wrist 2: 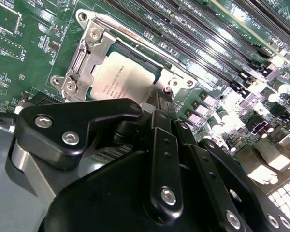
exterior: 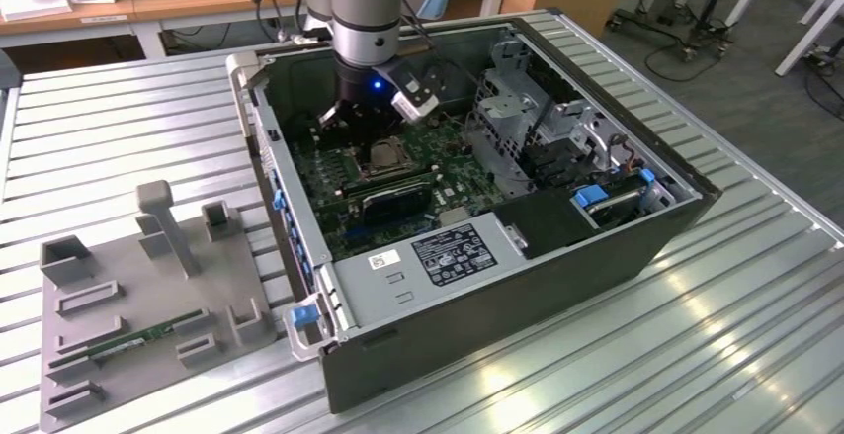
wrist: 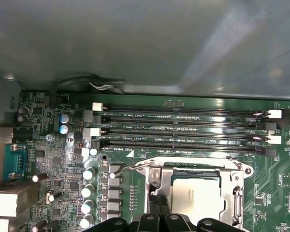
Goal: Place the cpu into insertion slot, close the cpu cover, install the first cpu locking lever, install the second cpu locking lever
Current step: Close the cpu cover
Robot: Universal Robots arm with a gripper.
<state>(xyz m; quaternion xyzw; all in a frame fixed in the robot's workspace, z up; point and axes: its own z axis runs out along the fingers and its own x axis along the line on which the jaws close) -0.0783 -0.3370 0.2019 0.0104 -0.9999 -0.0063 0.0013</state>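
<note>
Since the cpu [wrist 2: 118, 77] is already seated in the insertion slot [exterior: 381, 160], up and left of the exterior view's centre, with the cpu cover [wrist 2: 81, 65] laid over it, the gripper [wrist 2: 160, 100] is held at the cover's edge, its fingers drawn together, apparently for the latching.

You had a bench [exterior: 633, 355] of ribbed silver metal slats in front of you. Across its middle and toward the exterior view's right, the open computer case [exterior: 528, 305] lay on its side with the open face up. Just beside it, at the exterior view's near left, a grey fixture plate [exterior: 138, 390] with upright posts sat flat on the slats.
</note>
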